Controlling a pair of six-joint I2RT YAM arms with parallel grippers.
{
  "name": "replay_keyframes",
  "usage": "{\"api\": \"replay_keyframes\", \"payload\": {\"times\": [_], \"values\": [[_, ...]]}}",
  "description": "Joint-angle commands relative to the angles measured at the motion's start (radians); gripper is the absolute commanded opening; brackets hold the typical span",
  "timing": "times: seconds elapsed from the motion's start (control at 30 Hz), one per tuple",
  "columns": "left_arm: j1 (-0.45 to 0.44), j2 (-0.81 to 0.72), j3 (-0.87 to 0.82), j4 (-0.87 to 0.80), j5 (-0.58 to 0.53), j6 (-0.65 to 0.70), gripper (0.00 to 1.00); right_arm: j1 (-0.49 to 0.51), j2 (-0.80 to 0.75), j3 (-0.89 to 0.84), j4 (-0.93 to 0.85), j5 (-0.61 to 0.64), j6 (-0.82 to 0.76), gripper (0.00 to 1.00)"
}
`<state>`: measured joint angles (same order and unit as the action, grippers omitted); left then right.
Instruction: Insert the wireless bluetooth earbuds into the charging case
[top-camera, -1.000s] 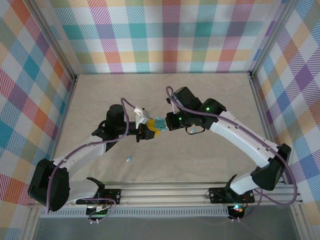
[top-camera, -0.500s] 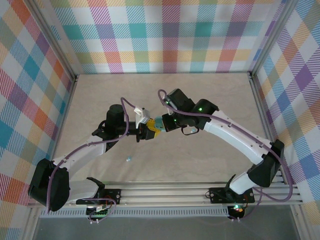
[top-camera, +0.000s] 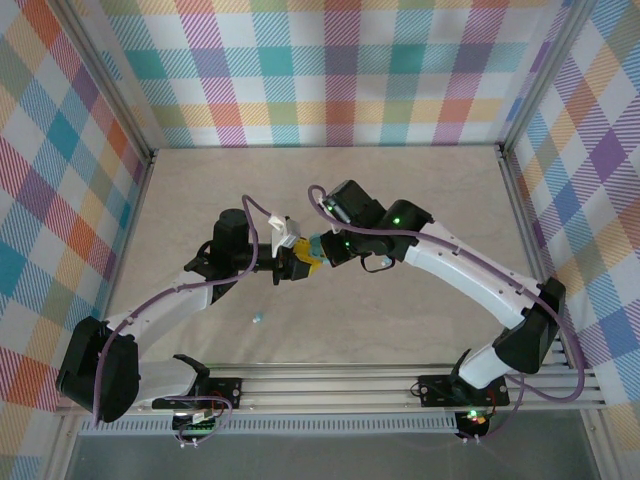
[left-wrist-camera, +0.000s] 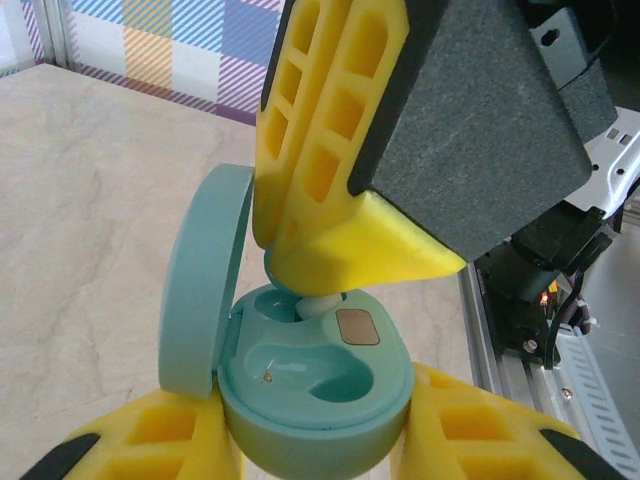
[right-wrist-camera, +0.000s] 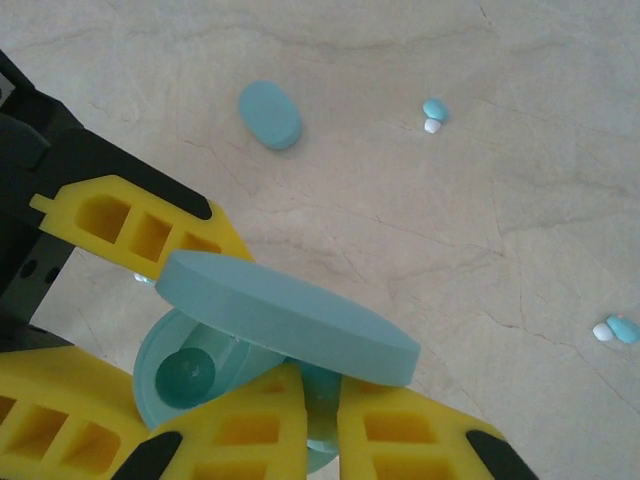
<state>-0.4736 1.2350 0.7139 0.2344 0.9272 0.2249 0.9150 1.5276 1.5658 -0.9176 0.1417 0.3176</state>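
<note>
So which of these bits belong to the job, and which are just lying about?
Job: open teal oval plastic charging case in left end effector; tiny pale blue plastic earbud in right end effector.
Lying about: closed teal oval case; three loose pale blue earbuds.

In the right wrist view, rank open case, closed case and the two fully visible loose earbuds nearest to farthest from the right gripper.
1. Open case, at the right gripper.
2. Right-edge earbud, lower right.
3. Closed case, top earbud: upper table, too close to call.

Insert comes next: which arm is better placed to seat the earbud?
Right. The right tool pinches the earbud at a socket of the open case, which the left tool clamps.
</note>
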Motion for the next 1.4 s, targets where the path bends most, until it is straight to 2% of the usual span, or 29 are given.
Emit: {"api": "replay_keyframes", "payload": {"times": [0.0,0.37,0.6,0.83,1.17,1.37], "values": [[-0.008,0.0,0.013,0.039,0.022,-0.002,0.15,0.017,0.03,0.024,-0.023,-0.082,-0.034,0.15],[-0.008,-0.006,0.004,0.047,0.018,-0.003,0.15,0.015,0.002,0.036,-0.029,-0.074,-0.016,0.26],[-0.008,-0.019,-0.001,0.045,0.018,-0.002,0.15,-0.006,-0.015,0.02,0.004,-0.143,0.02,0.34],[-0.008,-0.028,-0.02,0.08,0.011,-0.018,0.15,-0.03,-0.044,0.001,0.03,-0.207,0.047,0.35],[-0.011,-0.024,-0.03,0.163,0.008,-0.062,0.15,-0.056,-0.061,-0.005,0.026,-0.225,0.072,0.34],[-0.011,-0.025,-0.041,0.173,0.009,-0.07,0.15,-0.086,-0.098,0.005,0.066,-0.292,0.07,0.34]]}}
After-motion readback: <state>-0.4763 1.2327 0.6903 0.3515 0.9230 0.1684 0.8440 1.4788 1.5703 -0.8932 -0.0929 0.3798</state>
